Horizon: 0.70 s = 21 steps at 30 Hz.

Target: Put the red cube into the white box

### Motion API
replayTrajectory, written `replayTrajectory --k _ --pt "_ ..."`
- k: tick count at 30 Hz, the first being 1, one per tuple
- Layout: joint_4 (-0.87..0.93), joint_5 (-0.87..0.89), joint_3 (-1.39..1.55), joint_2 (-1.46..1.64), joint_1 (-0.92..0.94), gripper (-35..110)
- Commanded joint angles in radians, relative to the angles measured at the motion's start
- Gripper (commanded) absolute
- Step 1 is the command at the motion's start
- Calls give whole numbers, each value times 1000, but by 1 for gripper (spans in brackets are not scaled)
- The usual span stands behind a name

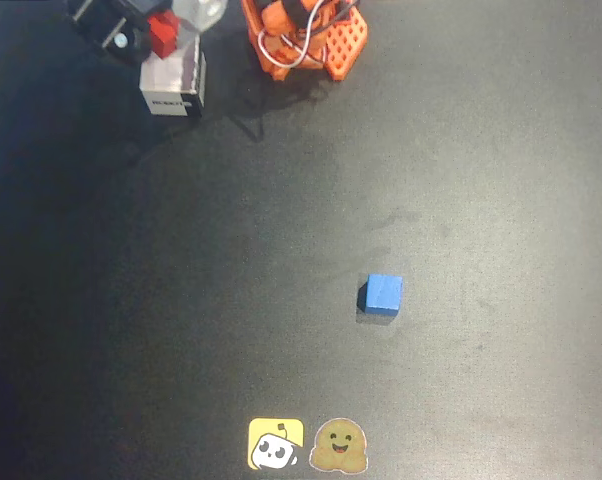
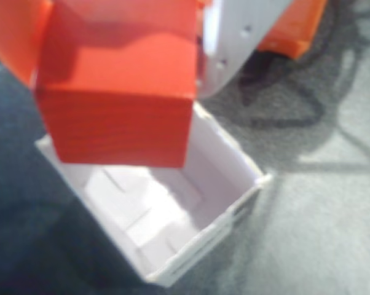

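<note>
In the wrist view, the red cube [image 2: 120, 86] is being held clamped between the jaws of the gripper [image 2: 120, 55], directly above the open white box [image 2: 228, 212]. Carrying is judged done; only release is being awaited. Farther off, the blue cube [image 1: 384, 294] is being left untouched.

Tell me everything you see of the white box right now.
The white box is small, square and open-topped, with thin walls that look like card or plastic. It is empty; faint raised outlines mark its floor. A dark-text label shows on one side in the overhead view. It sits upright on the dark table, at top left there. The red cube hangs over its opening.
</note>
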Motion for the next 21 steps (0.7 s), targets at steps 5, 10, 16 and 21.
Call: replayTrajectory --k 5,10,16,21 --pt "-98 28 66 3 -40 0" --pt "-118 28 101 12 -49 0" --pt "-193 28 146 9 -64 0" --pt "-189 5 160 17 -58 0"
